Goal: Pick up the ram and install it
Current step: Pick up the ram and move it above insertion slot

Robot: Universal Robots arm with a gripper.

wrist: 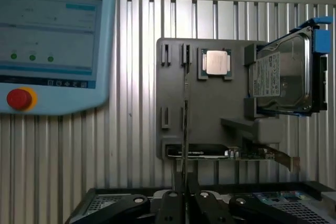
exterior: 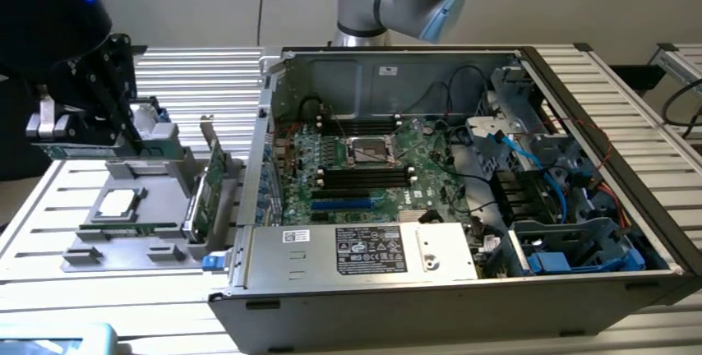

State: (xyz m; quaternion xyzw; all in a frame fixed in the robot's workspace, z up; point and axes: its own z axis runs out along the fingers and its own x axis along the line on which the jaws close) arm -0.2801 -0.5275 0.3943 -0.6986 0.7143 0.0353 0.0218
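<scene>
At the exterior view's left, the gripper [exterior: 85,143] is seen above the far left corner of the grey fixture [exterior: 148,181]. Its fingers are closed on the ram [exterior: 94,151], which is held level and clear of the fixture. In the wrist view the ram [wrist: 185,129] is seen edge-on, as a thin line running out from between the closed black fingers [wrist: 171,208]. On the fixture a processor [exterior: 118,201] is laid flat near the middle. A hard drive [wrist: 283,74] in a blue frame is stood at the far edge (just behind the gripper in the exterior view). A green expansion card [exterior: 210,182] is stood on edge along the side toward the case. The fixture is set on the left part of the slatted tabletop [exterior: 33,232]. The open computer case [exterior: 439,314] is placed just beside it, toward the exterior view's right, with the motherboard [exterior: 362,166] exposed inside.
</scene>
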